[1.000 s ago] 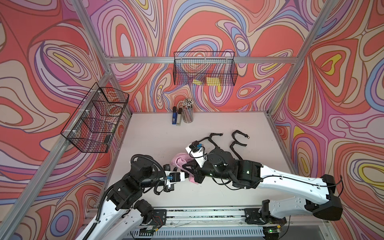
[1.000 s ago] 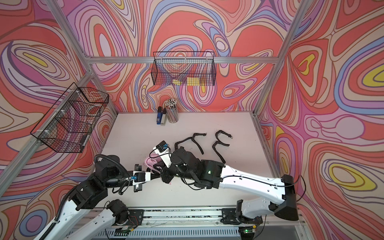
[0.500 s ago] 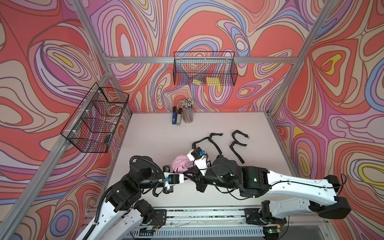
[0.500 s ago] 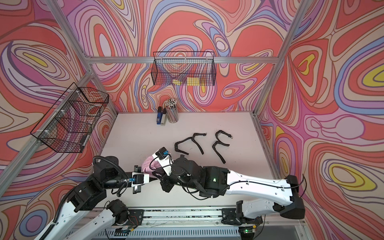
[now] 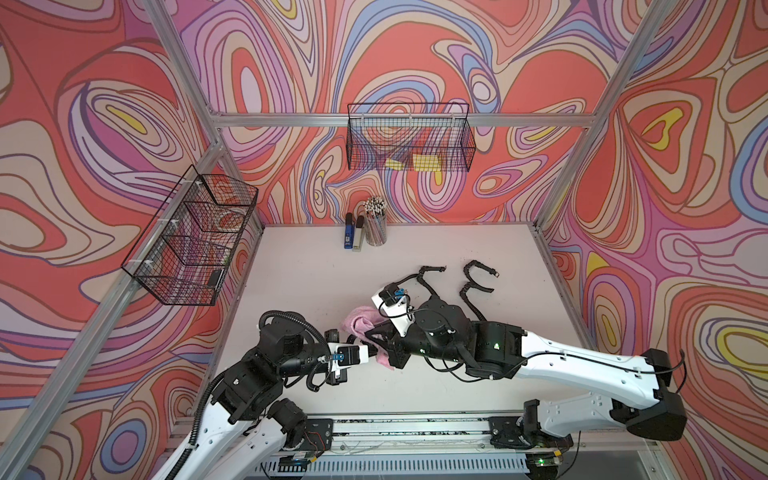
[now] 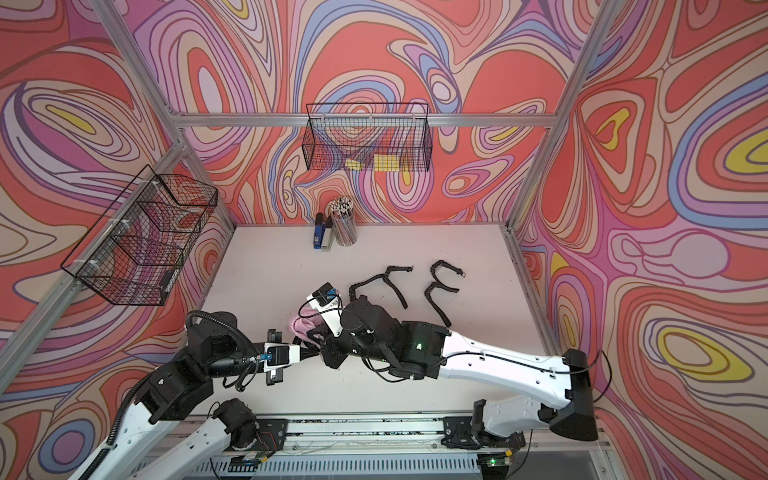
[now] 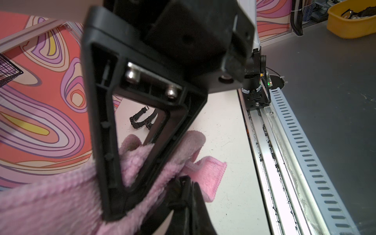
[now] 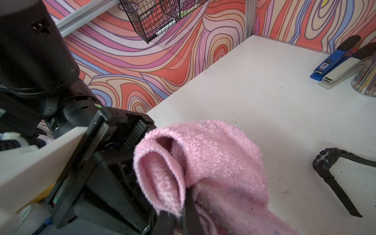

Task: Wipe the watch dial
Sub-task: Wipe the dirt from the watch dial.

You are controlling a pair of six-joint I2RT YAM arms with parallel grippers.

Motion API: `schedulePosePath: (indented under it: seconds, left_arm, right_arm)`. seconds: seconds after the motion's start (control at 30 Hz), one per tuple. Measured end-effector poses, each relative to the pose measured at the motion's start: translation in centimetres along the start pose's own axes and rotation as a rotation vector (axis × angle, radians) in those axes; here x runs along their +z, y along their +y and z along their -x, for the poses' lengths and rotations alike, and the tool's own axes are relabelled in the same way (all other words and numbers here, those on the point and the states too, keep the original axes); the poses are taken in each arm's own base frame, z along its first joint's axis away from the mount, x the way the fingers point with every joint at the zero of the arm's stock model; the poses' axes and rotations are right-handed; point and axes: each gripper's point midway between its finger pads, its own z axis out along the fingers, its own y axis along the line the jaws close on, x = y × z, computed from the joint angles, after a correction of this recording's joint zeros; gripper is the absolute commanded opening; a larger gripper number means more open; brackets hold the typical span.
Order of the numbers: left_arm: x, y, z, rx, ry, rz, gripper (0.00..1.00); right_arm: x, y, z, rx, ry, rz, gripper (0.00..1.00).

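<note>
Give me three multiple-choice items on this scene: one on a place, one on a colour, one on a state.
1. Where does the pencil cup stand?
A) in a wire basket
B) on the table, beside the blue stapler
C) under the left arm

2. What colour is the cloth?
A) pink
B) green
C) white

3. How is the right gripper?
A) open and empty
B) shut on a stapler
C) shut on the cloth

Answers:
1 B: cup and stapler stand together on the table.
2 A: its pile is pink.
3 C: it pinches a cloth fold.
</note>
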Motion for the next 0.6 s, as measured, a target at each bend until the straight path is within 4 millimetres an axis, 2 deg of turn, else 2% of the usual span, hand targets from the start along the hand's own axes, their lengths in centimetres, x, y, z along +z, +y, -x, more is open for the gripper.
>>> schedulePosePath:
  seconds: [0.33,0.47,0.6]
  left_arm:
    - [-0.3,0.0,0.8,0.014,-0.022,-0.004,0.0]
    - [-0.3,0.0,0.8,0.013,-0.021,-0.003,0.0]
    - [-0.3,0.2,0.6,0.011,-0.011,0.006,0.0]
  right_arm:
    - [-2.4,2.3,0.1,0.007,-0.025,0.028,0.0]
    - [-2.2,1.9,0.0,0.012,-0.026,0.019,0.0]
    - [-1.6,0.2,-0.1,0.031,-0.026,0.012,0.0]
